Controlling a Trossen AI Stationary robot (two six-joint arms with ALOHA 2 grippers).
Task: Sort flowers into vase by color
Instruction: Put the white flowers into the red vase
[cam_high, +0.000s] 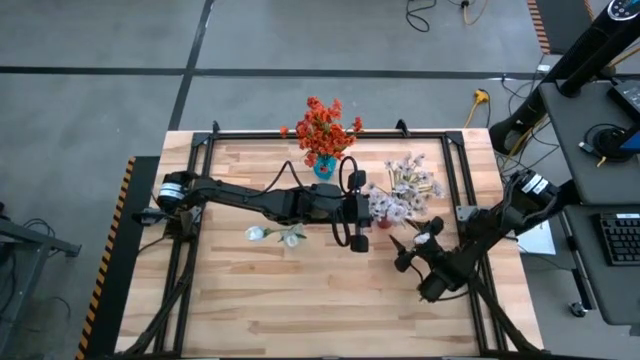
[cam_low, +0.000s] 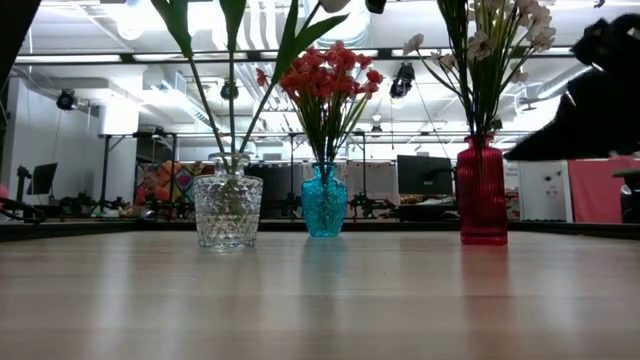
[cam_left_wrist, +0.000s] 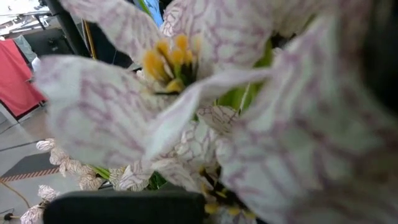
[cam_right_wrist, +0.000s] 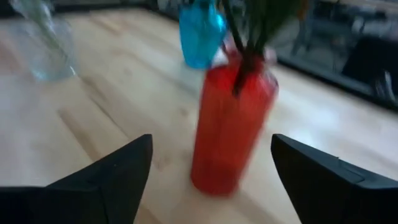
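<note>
Three vases stand on the wooden table (cam_high: 300, 300): a clear glass vase (cam_low: 228, 211) on the left holding green stems topped by white buds (cam_high: 272, 235), a blue vase (cam_low: 324, 200) in the middle at the far side filled with orange-red flowers (cam_high: 322, 127), and a red vase (cam_low: 482, 192) on the right with pale pink-white flowers (cam_high: 405, 190). The left gripper (cam_high: 357, 212) reaches across the middle of the table to just left of the pale bunch, whose veined petals (cam_left_wrist: 205, 93) fill its wrist camera; whether its fingers are wide or narrow I cannot tell. The right gripper (cam_right_wrist: 211, 165) sits at the near right of the table, fingers spread wide and empty, pointing at the red vase close in front of it.
</note>
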